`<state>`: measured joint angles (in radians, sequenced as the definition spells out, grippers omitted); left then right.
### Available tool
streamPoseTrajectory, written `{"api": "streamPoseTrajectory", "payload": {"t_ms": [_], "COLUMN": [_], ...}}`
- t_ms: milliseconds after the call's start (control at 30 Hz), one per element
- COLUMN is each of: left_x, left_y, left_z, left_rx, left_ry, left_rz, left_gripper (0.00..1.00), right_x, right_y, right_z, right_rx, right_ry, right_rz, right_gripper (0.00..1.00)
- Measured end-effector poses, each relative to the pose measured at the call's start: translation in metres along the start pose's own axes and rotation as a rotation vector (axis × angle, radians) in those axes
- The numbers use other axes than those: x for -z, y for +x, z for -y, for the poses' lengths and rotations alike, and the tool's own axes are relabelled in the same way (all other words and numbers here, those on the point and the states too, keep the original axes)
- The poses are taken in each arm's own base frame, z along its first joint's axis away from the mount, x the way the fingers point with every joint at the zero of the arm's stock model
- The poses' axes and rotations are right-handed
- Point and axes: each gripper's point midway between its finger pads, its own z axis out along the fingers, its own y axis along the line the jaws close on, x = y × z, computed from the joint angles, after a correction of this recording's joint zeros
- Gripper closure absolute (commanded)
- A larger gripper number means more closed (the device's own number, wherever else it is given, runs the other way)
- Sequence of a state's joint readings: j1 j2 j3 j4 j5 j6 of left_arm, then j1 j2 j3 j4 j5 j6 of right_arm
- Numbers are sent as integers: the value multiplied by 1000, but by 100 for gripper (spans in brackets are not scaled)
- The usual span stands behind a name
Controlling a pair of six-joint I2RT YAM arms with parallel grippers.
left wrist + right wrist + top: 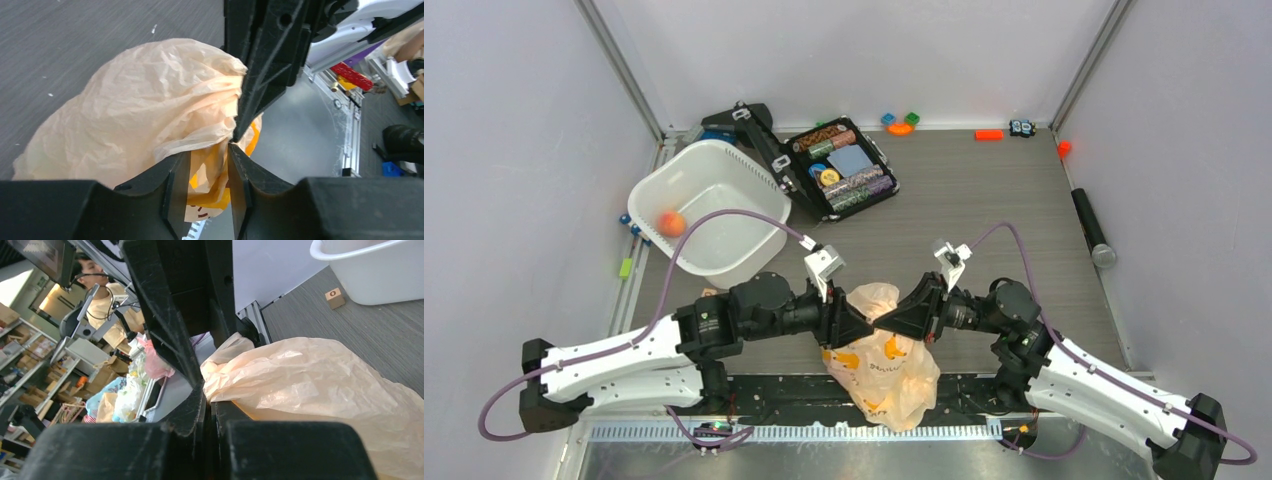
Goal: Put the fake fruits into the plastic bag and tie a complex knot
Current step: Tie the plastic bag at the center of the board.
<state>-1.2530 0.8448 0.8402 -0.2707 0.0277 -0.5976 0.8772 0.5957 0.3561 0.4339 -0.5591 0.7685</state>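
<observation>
The pale peach plastic bag bulges at the table's near edge between the two arms, its top gathered into a crumpled bunch. My left gripper is at that bunch from the left. Its fingers stand a little apart, with yellow-printed folds of the bag showing in the gap. My right gripper comes from the right and is shut on a twisted strip of the bag, its tip just past my left fingertips. One small orange fruit lies in the white tub. What fills the bag is hidden.
The white tub stands at the back left. Beside it is an open black case of chips. Small coloured toys line the back edge. A black cylinder lies at the right, and a wooden block sits near the tub.
</observation>
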Motion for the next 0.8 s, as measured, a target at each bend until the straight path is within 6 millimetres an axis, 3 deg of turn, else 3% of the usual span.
{"api": "streamPoseTrajectory", "payload": {"t_ms": [433, 600, 800], "left_x": [-20, -25, -20], "left_y": [9, 15, 8], "left_z": [18, 16, 20], "left_rx": [87, 115, 136], "left_ry": [148, 169, 204], "left_rz": [56, 82, 138], "left_gripper": [52, 53, 57], "right_x": [1, 2, 2], "right_y": [-7, -9, -11], "right_z": [0, -3, -6], "right_rx": [-85, -110, -113], "right_ry": [-11, -29, -46], "right_rz": [89, 103, 117], "right_gripper": [95, 95, 95]}}
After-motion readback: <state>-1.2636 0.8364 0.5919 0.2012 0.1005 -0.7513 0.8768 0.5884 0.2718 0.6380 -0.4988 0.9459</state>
